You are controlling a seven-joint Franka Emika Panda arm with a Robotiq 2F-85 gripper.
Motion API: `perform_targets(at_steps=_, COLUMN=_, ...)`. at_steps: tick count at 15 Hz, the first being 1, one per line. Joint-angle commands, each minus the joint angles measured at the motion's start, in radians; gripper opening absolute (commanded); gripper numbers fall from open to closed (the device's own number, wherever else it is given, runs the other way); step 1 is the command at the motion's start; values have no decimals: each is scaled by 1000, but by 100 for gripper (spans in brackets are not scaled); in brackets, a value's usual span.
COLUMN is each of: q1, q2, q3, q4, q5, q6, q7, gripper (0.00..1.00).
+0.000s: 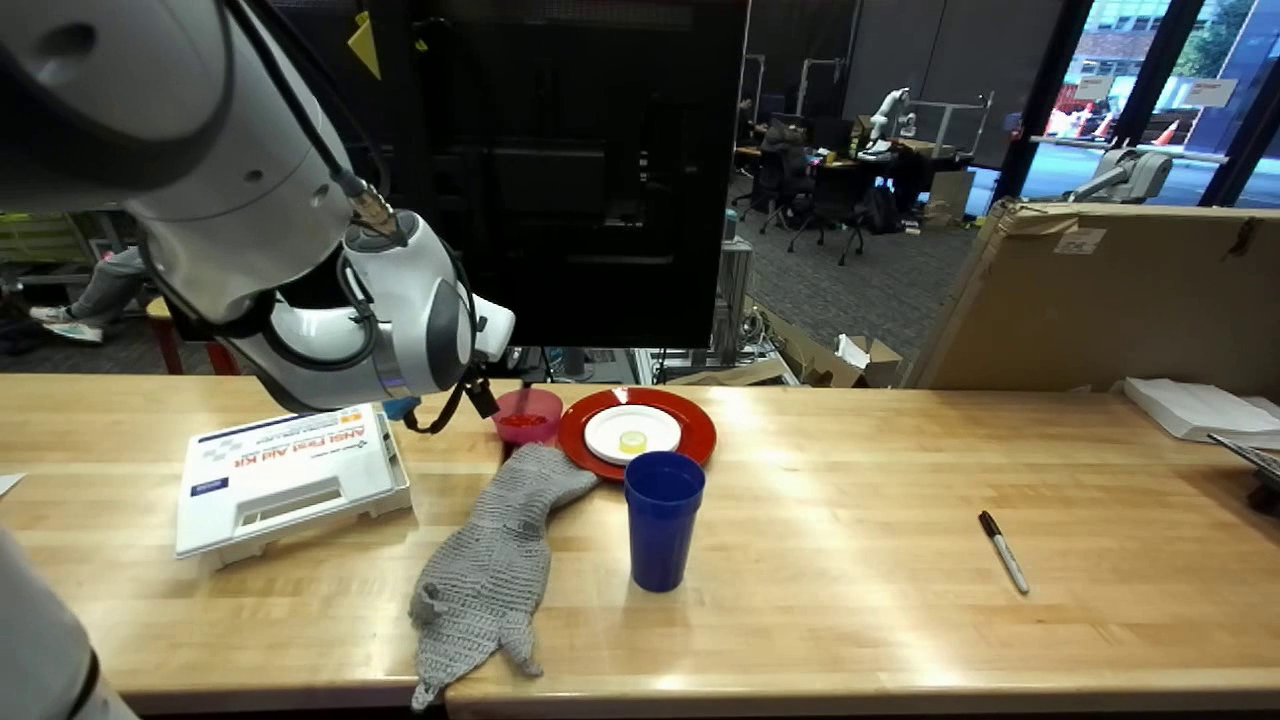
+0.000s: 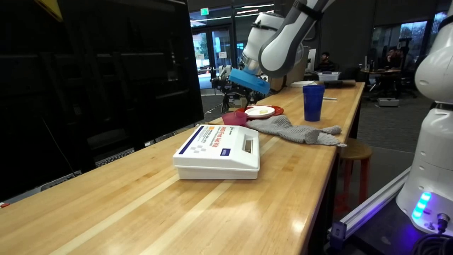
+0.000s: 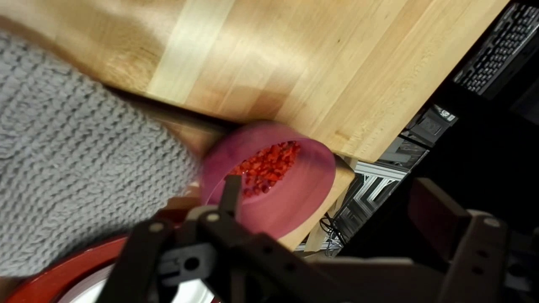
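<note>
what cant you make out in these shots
Red bits in the pink bowl, wrist view: too small to identify.
Base of that bowl, in an exterior view: hidden by the first aid kit.
Red plate, wrist view: cut off by the bottom edge, partly behind the tool.
Inside bottom of the blue cup, both exterior views: hidden by its wall.

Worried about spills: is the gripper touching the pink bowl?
Cannot tell: in the wrist view, the open gripper covers part of the pink bowl, so neither contact nor gap shows plainly.
</note>
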State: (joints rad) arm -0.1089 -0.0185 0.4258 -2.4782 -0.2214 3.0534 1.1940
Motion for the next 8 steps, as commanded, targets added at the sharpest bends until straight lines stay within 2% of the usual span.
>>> perform_targets(at_steps=1, q1=-25, q2=53, q3=-14, q4=49, q5=-122, q6=-19, q7=98, gripper=100)
perform_targets(at_steps=8, q1=5, q2=162, q3=-100, q4=136, q5=-280, q6=-35, q7=205, gripper=100)
